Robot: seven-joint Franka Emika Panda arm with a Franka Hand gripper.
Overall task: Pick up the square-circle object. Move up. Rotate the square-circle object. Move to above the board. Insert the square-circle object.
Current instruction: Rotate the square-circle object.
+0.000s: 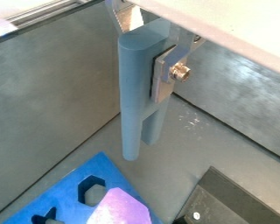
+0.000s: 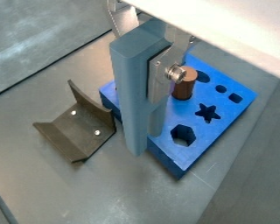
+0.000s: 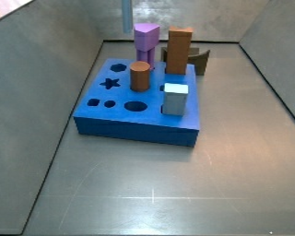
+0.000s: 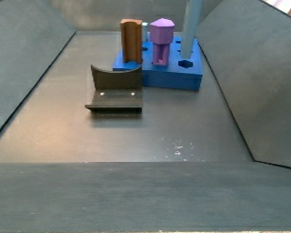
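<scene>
I've got the gripper [image 2: 152,74] raised off the floor beside the board [image 2: 224,118], fingers [image 2: 166,72] pinching the square-circle object [image 2: 133,92] near its top so it hangs upright, lower end free for insertion; fixture [image 2: 74,127] sits nearby

A dull grey floor [image 4: 135,136] lies between sloping grey walls [image 4: 251,82]. Soft light leaves faint glints on it.
</scene>
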